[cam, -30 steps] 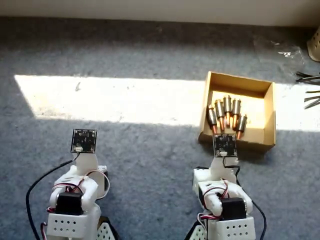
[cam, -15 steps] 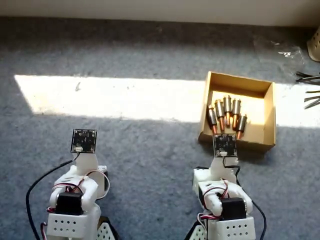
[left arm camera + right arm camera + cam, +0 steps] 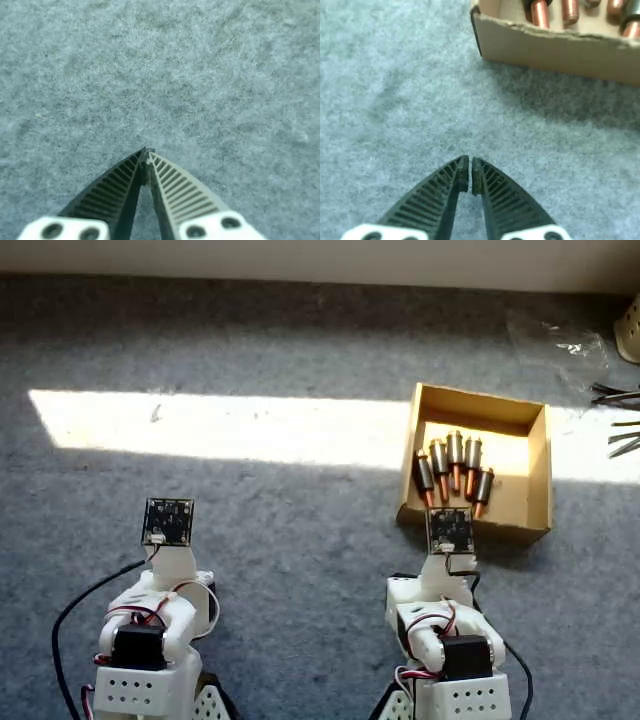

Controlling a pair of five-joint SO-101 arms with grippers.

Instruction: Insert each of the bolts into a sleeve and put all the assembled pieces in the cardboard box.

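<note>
High view: the assembled pieces [image 3: 455, 475] are seen lying side by side in the cardboard box [image 3: 538, 465] on grey carpet [image 3: 300, 530]. The right arm [image 3: 445, 640] is parked just before the box, the left arm [image 3: 150, 640] well apart.
Left wrist view: the left gripper [image 3: 146, 152] is seen closed, tips together, over carpet.
Right wrist view: the right gripper [image 3: 470, 172] is likewise closed, with the box wall near ahead.

Carpeted indoor room, home or office: grey carpet [image 3: 300, 340], sunlight band [image 3: 220, 440], pale skirting [image 3: 300, 255]
</note>
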